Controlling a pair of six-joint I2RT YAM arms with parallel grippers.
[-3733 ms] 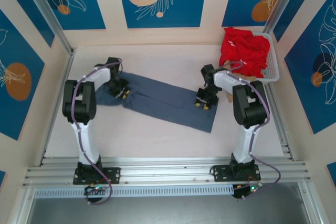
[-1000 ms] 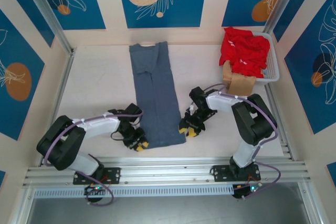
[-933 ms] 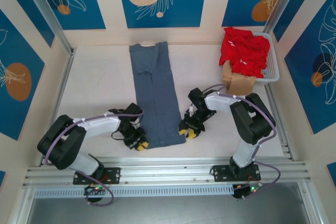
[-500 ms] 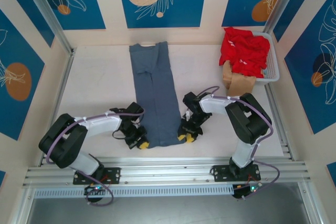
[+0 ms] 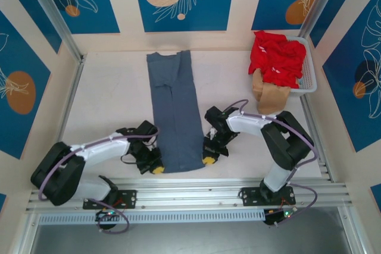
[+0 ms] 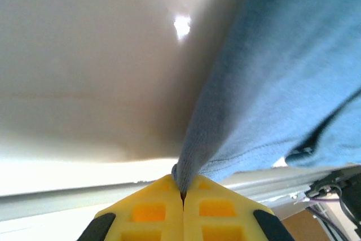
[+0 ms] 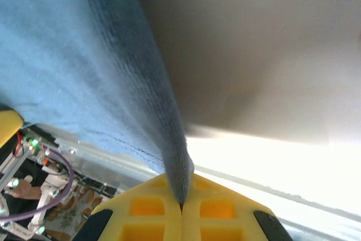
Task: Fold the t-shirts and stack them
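Observation:
A slate blue-grey t-shirt (image 5: 174, 108) lies folded into a long narrow strip down the middle of the table. My left gripper (image 5: 157, 169) is shut on its near left corner, and the cloth (image 6: 265, 88) runs up from between the yellow fingers (image 6: 148, 214). My right gripper (image 5: 208, 159) is shut on the near right corner, with the cloth edge (image 7: 152, 94) pinched between its yellow fingers (image 7: 217, 213). Red t-shirts (image 5: 275, 57) are heaped in the white basket (image 5: 308, 78) at the back right.
A brown paper bag (image 5: 269, 94) stands against the front of the basket. Aluminium rails (image 5: 190, 193) run along the near table edge, just in front of both grippers. Blue patterned walls enclose the table on three sides.
Both grippers have closed on the near corners of the blue-grey t-shirt, the right one sliding left onto the cloth edge. The left arm has stretched lower toward the near edge.

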